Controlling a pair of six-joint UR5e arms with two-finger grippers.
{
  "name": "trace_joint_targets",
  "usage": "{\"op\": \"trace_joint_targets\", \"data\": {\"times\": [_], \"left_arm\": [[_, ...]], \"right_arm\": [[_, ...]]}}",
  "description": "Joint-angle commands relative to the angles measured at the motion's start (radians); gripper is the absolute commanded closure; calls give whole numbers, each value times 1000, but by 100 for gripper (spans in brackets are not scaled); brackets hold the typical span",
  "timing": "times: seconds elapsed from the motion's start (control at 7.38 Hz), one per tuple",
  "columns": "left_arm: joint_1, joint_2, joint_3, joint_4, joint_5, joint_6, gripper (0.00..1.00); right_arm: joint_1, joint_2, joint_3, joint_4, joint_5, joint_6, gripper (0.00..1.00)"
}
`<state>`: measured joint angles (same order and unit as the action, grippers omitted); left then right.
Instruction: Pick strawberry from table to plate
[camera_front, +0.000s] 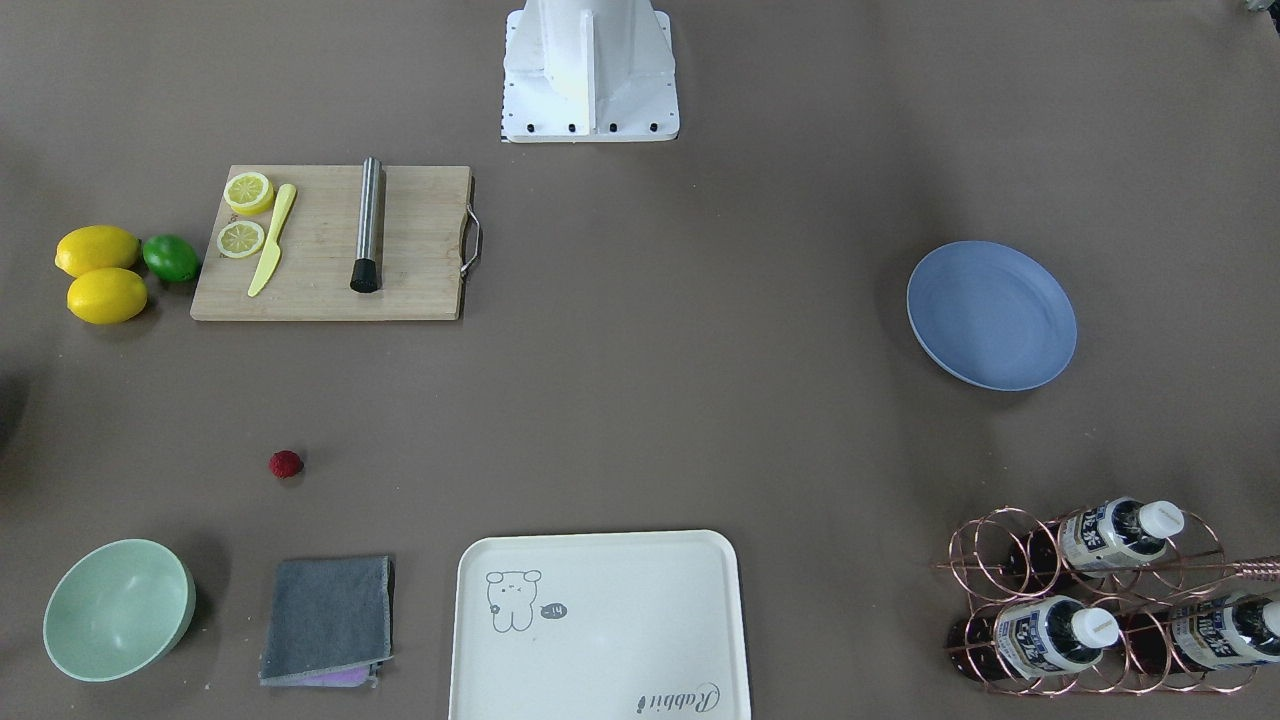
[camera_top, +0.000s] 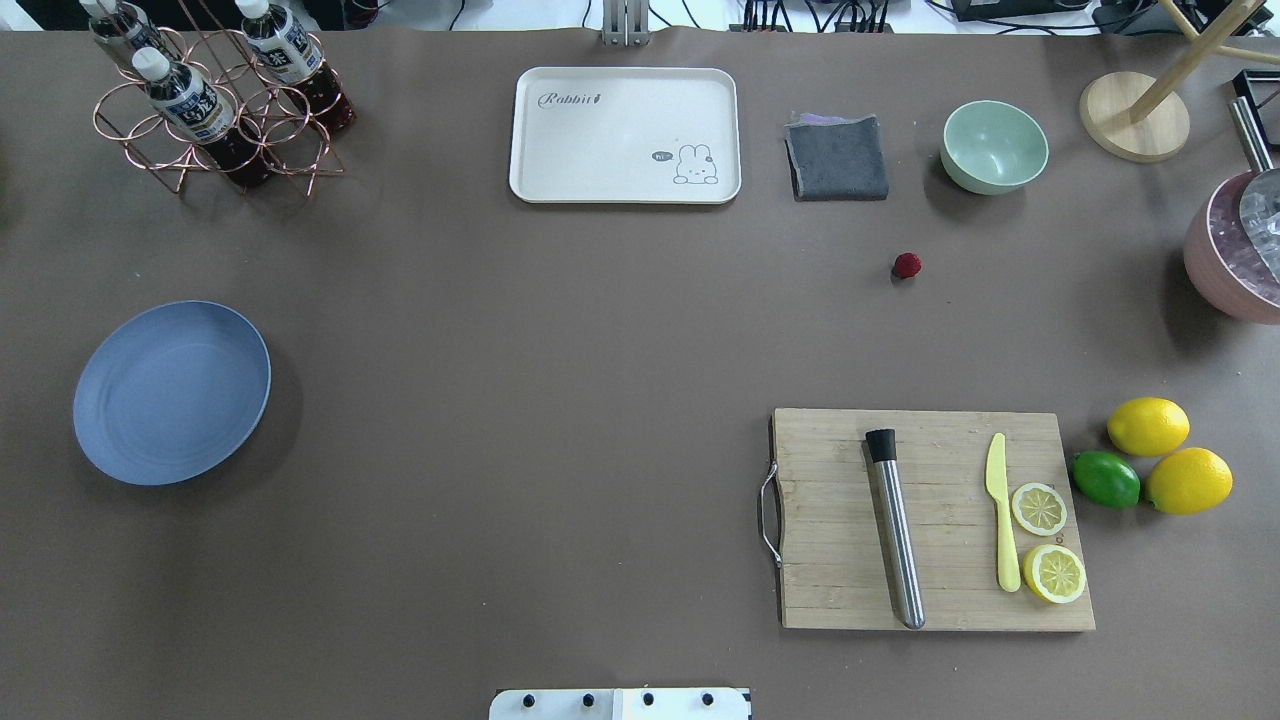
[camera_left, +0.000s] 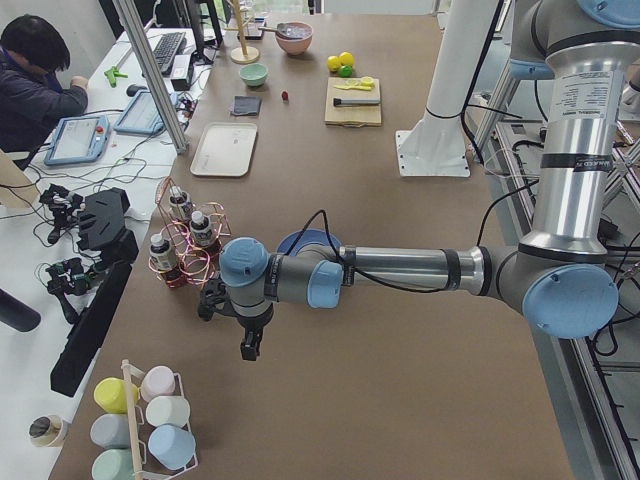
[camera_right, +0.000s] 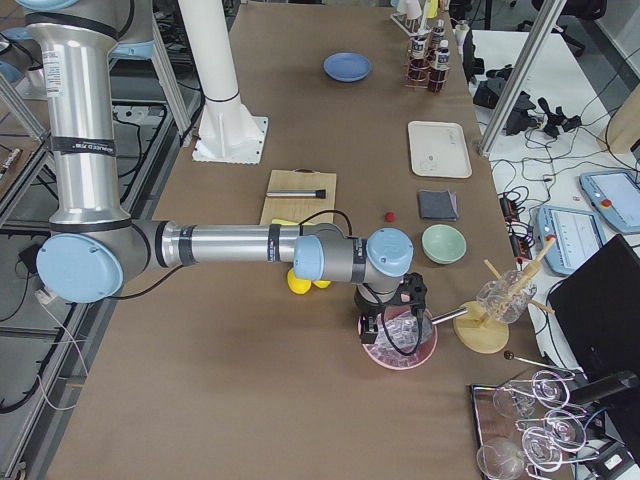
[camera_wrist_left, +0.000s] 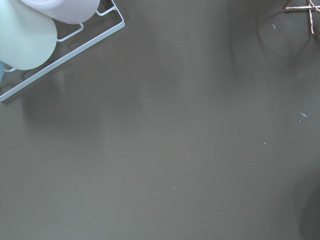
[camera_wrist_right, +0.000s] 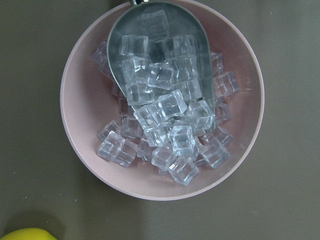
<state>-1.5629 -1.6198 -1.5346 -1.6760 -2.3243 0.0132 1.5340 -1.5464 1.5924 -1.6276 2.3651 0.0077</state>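
Strawberry (camera_top: 907, 265): untouched on the counter (camera_top: 560, 340) near its far edge, right end; plate (camera_top: 172, 392) at left end; I judge reach not begun, next needing right claw (camera_right: 385, 325) over the berry; its opening, like the left claw (camera_left: 250, 346), I cannot tell.

The strawberry (camera_front: 286, 464) is deep red and bumpy on the plain grey-brown table (camera_front: 700, 400). The plate (camera_front: 991, 315) is matte blue with faint concentric rings. At the strawberry's 8 o'clock, front-facing view, the bowl (camera_front: 118, 610) is mint green. The cream tray (camera_front: 600, 600) carries a grey line-drawn animal. The lime (camera_front: 171, 257) is green.
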Motion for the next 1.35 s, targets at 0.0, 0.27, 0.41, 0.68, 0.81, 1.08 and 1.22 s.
{"op": "trace_joint_targets", "data": {"times": [0.0, 0.27, 0.41, 0.68, 0.81, 1.08, 1.22], "left_arm": [[-6, -12, -19, -8, 63, 1, 2], [-12, -23, 2, -67, 60, -4, 2], [-12, 10, -25, -91, 57, -6, 2], [-25, 17, -25, -155, -63, -15, 2], [-29, 15, -22, -183, -113, -50, 2], [-19, -2, 13, -281, -115, -56, 2], [-14, -2, 16, -281, -116, -61, 1]], "right_arm": [[1, -1, 0, 0, -3, 0, 0], [1, -3, 0, 0, -4, 0, 0], [2, -3, 0, -2, -4, 1, 0], [0, -3, -2, -2, -4, 2, 0], [1, 8, 26, -2, 3, 2, 0], [0, 8, 118, 2, -1, -5, 0], [0, 2, 183, 68, -53, 4, 0]]}}
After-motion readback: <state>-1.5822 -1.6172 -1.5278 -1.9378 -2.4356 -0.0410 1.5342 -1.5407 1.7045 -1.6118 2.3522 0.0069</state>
